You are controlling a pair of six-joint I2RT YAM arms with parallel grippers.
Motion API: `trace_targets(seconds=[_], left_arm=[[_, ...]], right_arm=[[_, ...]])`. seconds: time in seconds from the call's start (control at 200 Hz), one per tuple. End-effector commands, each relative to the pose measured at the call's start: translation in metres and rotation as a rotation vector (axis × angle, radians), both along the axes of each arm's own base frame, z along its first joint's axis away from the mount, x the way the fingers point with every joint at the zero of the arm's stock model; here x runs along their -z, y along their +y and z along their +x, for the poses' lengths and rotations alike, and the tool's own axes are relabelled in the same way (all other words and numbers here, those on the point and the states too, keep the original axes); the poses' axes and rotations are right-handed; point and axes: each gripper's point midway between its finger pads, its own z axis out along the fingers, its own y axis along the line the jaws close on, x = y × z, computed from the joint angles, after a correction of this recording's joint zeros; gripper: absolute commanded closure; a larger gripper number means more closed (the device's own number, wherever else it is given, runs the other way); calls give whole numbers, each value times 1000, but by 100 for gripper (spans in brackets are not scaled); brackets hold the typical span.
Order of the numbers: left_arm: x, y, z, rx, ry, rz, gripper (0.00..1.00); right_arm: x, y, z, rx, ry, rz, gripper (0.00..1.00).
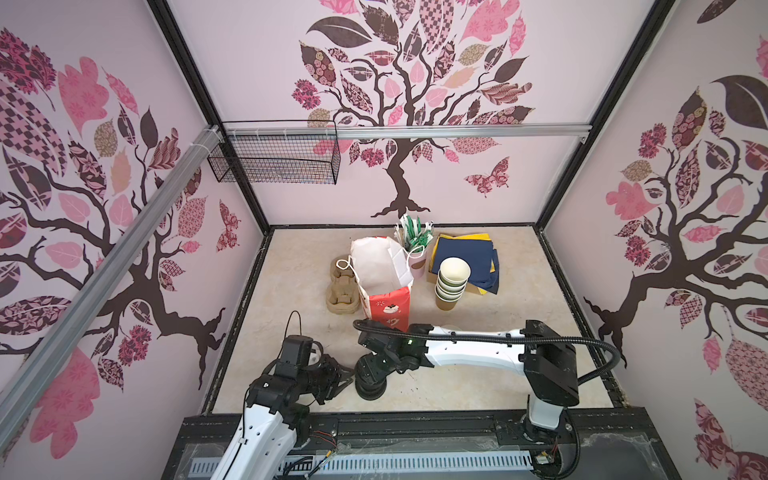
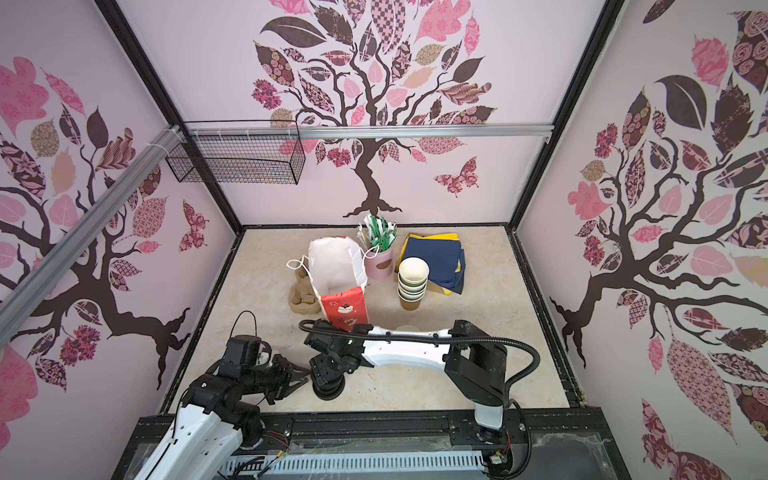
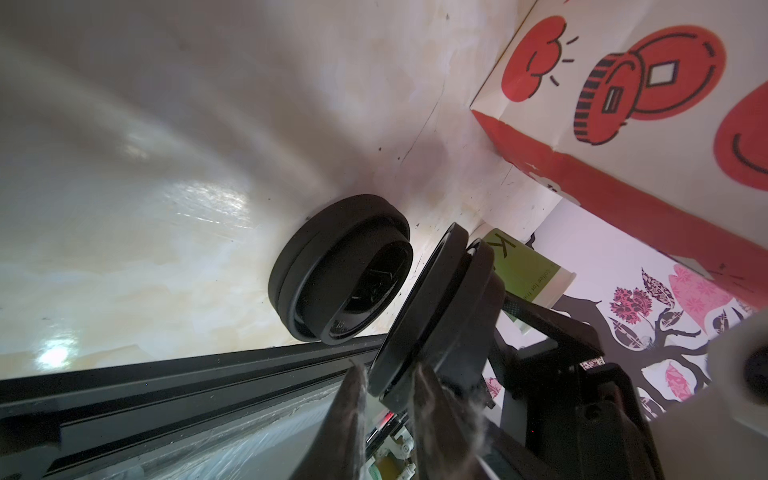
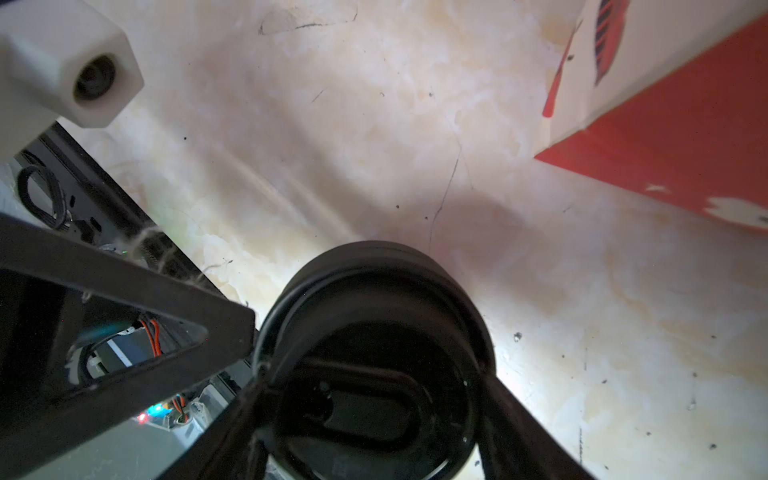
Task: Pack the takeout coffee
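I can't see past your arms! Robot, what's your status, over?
Right jaws clamped on black lid. Left jaws astride its rim, grip unclear. Cup stands lidless, unpacked. Nothing in the way.

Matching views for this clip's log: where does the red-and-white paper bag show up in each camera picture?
Top view: paper bag stands open mid-table, between pulp carrier and cup stack.
Top view: paper bag, same spot.
Left wrist: paper bag, lower corner only, coin print above red band, at the frame's edge.
Right wrist: paper bag, just a red-band corner at the frame's edge.
Shared landmark: the red bottom band meeting the marbled tabletop.
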Motion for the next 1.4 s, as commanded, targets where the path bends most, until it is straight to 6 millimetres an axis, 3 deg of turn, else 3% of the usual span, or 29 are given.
trace_targets(seconds=[0.0, 0.32, 0.825, 1.1, 1.39], left_arm=[[9, -4, -7, 42, 15, -13, 77], [18, -3, -15, 55, 48, -7, 79], [32, 4, -26, 31, 81, 15, 75], [19, 14, -26, 2, 43, 70, 76], [8, 13, -19, 3, 0, 74, 73]], right_arm=[[0, 8, -1, 16, 17, 18, 27], [-3, 12, -6, 10, 30, 40, 28], [-10, 22, -24, -58, 62, 86, 28], [6, 7, -13, 19, 32, -27, 28], [10, 11, -15, -1, 51, -41, 27]])
